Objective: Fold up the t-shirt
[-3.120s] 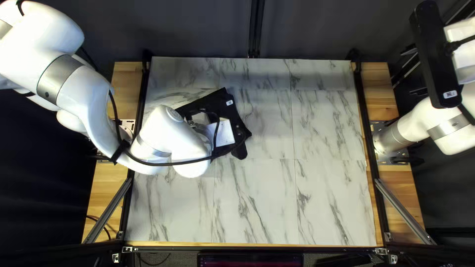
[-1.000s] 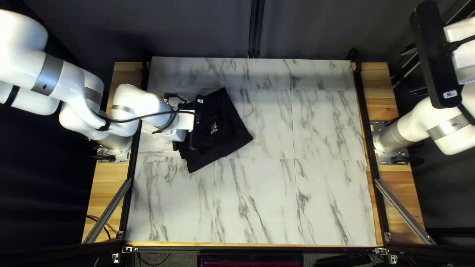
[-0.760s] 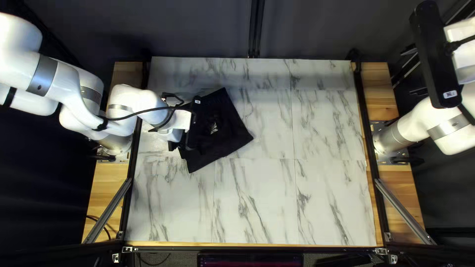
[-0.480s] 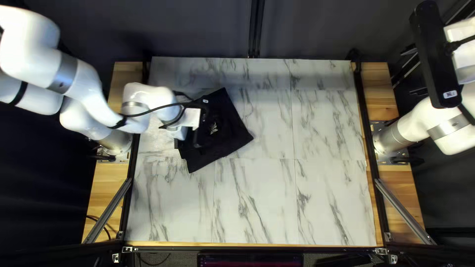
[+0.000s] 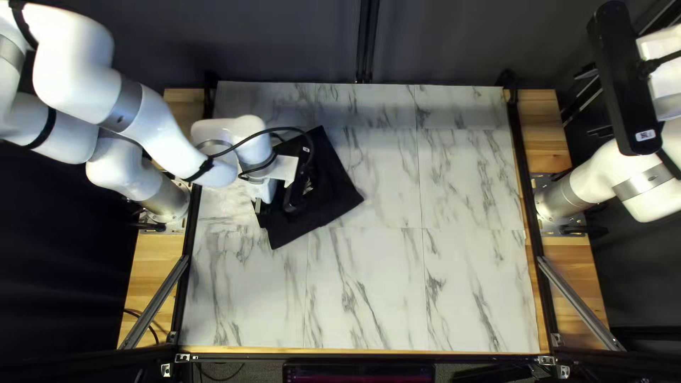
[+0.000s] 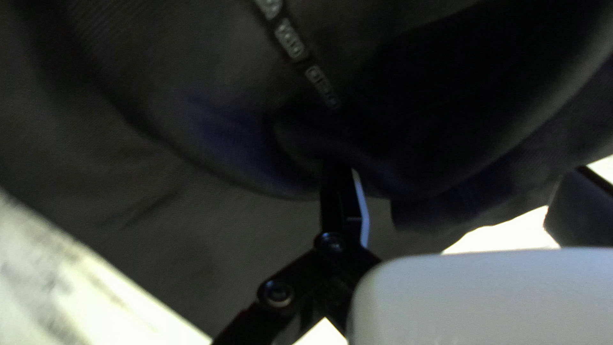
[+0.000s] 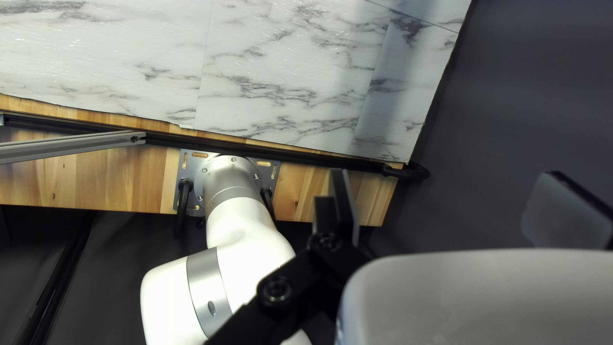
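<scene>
T-shirt (image 5: 330, 188) lies under and ahead of left tool (image 6: 460, 171), much nearer than right tool (image 7: 450, 176). Both tools spread wide.

The left arm (image 5: 124, 106) reaches inward, its left hand (image 5: 264, 189) angled down, fingers (image 6: 338, 204) spread; the right arm (image 5: 645, 181) holds its open right hand (image 5: 663, 81) above its base.

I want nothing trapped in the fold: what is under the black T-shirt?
The T-shirt lies on the marbled tabletop, which shows beside it. Anything else beneath it is covered and cannot be seen.
</scene>
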You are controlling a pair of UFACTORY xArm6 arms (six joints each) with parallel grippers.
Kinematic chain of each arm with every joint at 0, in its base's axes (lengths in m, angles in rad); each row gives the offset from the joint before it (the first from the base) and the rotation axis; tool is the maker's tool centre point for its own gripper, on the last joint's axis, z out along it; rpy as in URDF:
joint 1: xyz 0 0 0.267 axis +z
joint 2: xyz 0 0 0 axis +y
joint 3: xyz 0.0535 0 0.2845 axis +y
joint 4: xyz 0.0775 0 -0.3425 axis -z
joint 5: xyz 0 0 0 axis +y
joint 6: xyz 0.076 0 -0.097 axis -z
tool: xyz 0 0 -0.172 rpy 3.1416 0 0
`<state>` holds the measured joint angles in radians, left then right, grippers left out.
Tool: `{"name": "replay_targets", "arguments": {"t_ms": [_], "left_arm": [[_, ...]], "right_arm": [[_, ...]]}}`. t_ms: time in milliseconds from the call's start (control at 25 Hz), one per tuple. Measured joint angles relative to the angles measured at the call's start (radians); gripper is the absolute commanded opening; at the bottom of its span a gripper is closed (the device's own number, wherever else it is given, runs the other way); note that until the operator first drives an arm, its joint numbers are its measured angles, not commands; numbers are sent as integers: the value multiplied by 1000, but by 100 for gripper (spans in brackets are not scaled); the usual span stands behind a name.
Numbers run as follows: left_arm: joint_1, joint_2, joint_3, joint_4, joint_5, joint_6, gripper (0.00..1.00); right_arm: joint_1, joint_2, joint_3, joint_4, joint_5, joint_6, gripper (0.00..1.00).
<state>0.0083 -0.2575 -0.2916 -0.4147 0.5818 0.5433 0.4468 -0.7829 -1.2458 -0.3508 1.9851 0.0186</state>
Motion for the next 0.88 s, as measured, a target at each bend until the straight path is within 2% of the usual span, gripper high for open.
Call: {"name": "replay_targets", "arguments": {"t_ms": [240, 880], "left_arm": [[-47, -59, -9, 6, 51, -32, 100], [-51, -71, 8, -11, 96, -12, 100]], "right_arm": [[0, 0, 0, 0, 0, 0, 100], [0, 0, 0, 0, 0, 0, 100]]}}
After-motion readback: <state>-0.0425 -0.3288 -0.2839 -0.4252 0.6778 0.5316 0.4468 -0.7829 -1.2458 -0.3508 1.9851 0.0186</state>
